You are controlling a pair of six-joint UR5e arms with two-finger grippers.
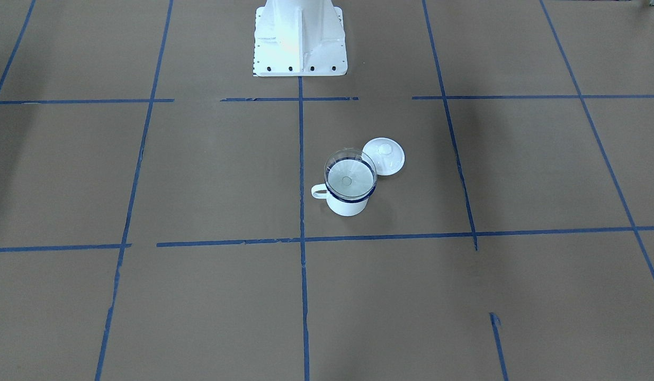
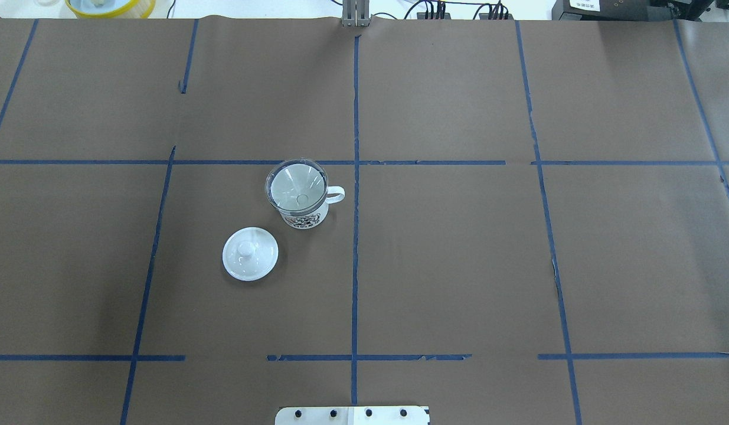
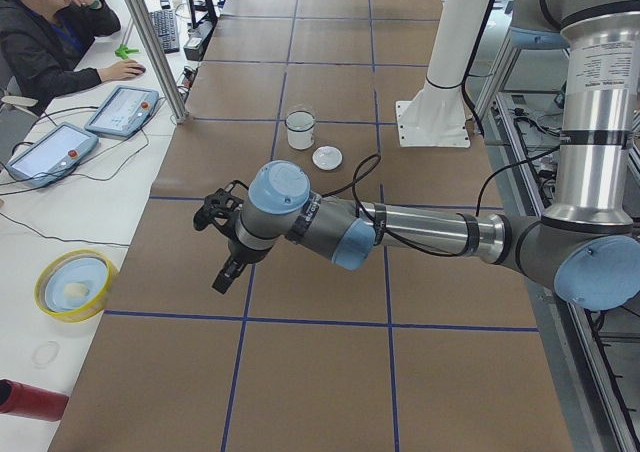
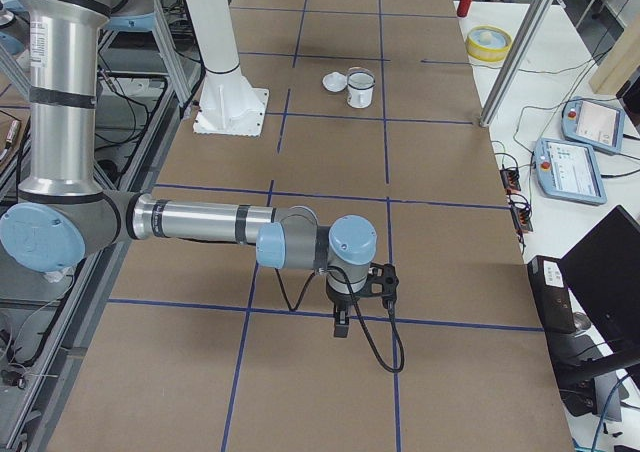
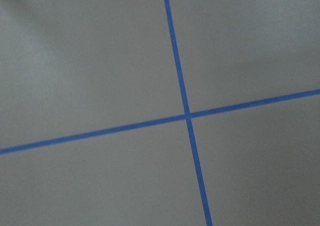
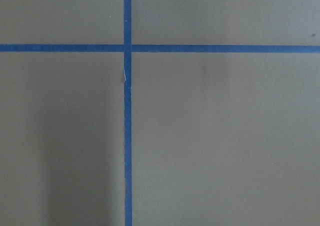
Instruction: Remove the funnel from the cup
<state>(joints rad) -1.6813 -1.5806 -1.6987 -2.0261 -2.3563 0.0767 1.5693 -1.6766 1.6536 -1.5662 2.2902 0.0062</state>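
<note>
The white enamel cup [image 1: 349,205] with a dark blue rim stands upright near the table's middle, and the clear funnel [image 1: 350,173] sits in its mouth. In the overhead view the cup [image 2: 305,219] has its handle to the right, with the funnel [image 2: 296,184] in it. My left gripper [image 3: 228,272] shows only in the exterior left view, far from the cup [image 3: 299,130] near the table's end; it is open. My right gripper [image 4: 340,324] shows only in the exterior right view, far from the cup [image 4: 359,92]; it is open too.
A round white lid with a knob [image 2: 250,254] lies flat next to the cup, also in the front view [image 1: 384,155]. The robot's white base [image 1: 299,37] stands at the table's edge. Blue tape lines cross the brown table. A yellow bowl [image 3: 74,284] and an operator sit beside the table.
</note>
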